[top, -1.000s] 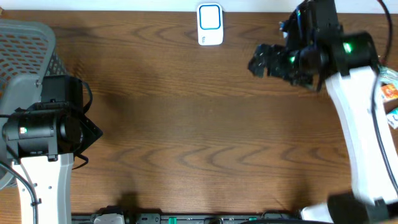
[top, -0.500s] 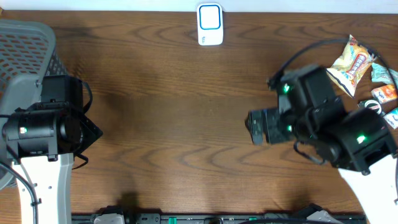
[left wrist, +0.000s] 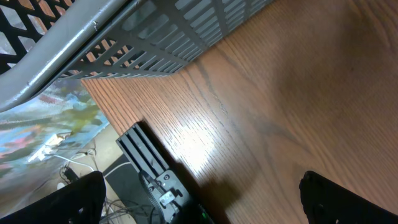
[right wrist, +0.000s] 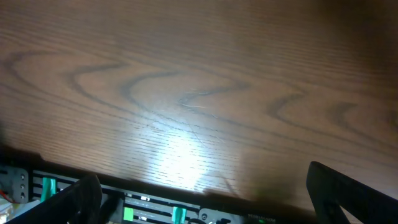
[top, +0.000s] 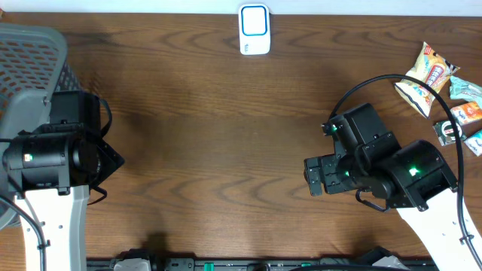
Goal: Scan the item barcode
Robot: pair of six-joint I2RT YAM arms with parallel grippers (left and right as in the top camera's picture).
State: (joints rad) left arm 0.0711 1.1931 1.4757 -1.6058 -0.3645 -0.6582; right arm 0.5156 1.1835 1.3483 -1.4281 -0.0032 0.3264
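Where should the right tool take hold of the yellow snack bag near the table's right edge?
Probably across the middle of the snack bag, pinching its narrower width from above. It lies flat and slanted, so turn the open right tool to match that slant. Come in from its left, bare-table side: small packets crowd its right.

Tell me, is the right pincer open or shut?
Open. The right pincer has fingers far apart, only table between them.

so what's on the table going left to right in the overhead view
basket → scanner → right gripper → snack bag → small packets
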